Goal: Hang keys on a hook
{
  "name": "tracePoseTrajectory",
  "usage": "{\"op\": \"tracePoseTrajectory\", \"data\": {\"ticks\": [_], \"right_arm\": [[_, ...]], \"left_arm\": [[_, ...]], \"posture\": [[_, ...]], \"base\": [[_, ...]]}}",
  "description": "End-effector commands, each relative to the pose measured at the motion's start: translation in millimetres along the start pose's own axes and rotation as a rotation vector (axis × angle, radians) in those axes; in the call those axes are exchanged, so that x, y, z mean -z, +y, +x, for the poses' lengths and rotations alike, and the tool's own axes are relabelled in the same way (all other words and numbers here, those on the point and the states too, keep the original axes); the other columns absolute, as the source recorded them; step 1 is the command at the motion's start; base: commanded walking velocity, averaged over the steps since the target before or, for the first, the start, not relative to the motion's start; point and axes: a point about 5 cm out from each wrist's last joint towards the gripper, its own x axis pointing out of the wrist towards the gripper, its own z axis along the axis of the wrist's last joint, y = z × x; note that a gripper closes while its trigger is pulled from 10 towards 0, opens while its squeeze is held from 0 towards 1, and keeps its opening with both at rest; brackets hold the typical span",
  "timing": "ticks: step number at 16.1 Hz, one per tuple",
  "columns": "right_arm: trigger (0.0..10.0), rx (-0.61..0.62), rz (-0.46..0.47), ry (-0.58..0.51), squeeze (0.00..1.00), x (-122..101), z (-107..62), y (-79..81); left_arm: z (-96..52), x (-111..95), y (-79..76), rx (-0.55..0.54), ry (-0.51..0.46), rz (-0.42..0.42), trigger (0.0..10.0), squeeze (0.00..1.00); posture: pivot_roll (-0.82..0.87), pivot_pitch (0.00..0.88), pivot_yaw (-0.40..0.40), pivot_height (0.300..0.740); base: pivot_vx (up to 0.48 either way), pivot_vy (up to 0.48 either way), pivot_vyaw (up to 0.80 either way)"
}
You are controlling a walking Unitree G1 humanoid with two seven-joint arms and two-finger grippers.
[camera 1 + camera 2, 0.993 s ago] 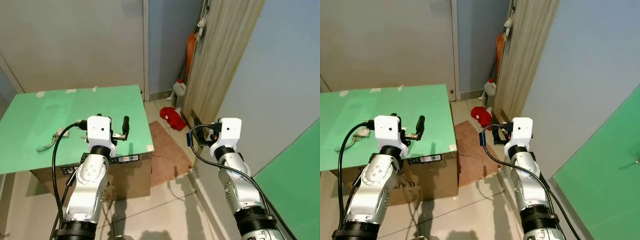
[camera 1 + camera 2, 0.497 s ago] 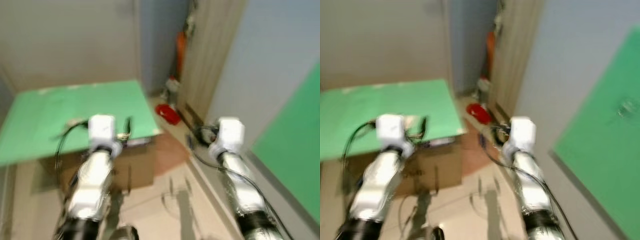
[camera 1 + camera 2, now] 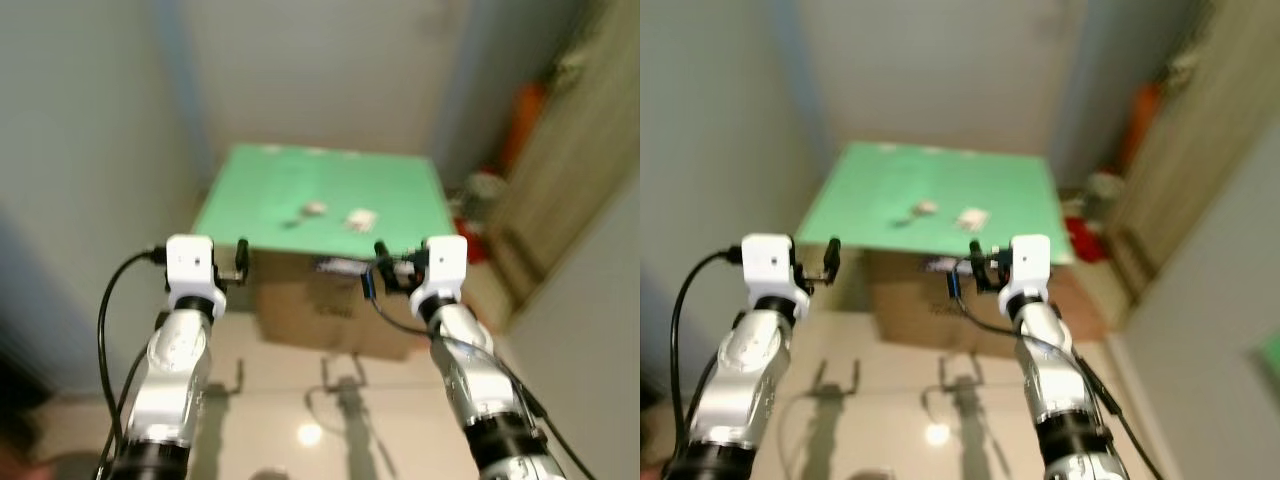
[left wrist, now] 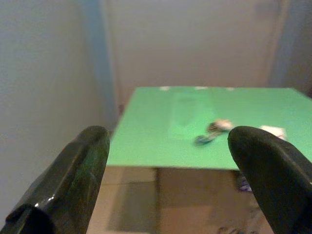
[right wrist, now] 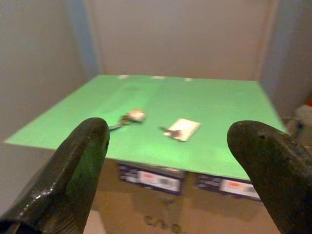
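A bunch of keys lies near the middle of the green table, blurred in the head views. The right wrist view shows the keys more sharply, with a white card beside them. My left gripper is raised in front of the table's near left corner and is open and empty; the keys lie far beyond its fingers. At the same height before the near edge, my right gripper is also open with nothing between its fingers.
The green top rests on a cardboard box with labels on its front. To the right are a wooden panel, an orange object, a white bottle and a red cloth. A grey wall closes the left side.
The whole picture has swung: the table, earlier at my left, now lies straight ahead and farther off. Both arms keep their raised pose. The keys have not moved on the table.
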Motion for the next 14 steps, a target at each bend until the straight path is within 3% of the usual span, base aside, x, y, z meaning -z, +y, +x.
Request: {"op": "tracePoseTrajectory", "data": {"ticks": [1, 2, 11, 14], "right_arm": [[10.0, 0.022, -0.010, 0.022, 0.00, 1.8, -0.6, -6.7], [10.0, 0.017, -0.009, 0.029, 0.00, 2.6, -0.6, -6.2], [10.0, 0.017, -0.010, 0.032, 0.00, 2.1, 0.8, -6.7], [10.0, 0.019, -0.022, 0.027, 0.00, 1.3, 0.9, -6.6]], "left_arm": [[1.5, -1.9, -6.2, 0.018, 0.000, 0.012, 10.0, 0.00], [1.6, -1.9, -6.4, 0.019, 0.000, 0.012, 10.0, 0.00], [3.3, -1.9, -9.2, 0.042, 0.002, 0.024, 10.0, 0.00], [2.0, -6.3, -11.7, 0.067, -0.027, 0.032, 10.0, 0.00]], "posture": [[0.03, 0.000, -0.005, 0.740], [0.03, 0.000, -0.006, 0.740], [0.03, 0.000, -0.006, 0.740], [0.02, 0.000, -0.006, 0.740]], "base": [[0.000, 0.000, 0.00], [0.000, 0.000, 0.00], [0.000, 0.000, -0.80], [0.240, 0.212, 0.00]]}}
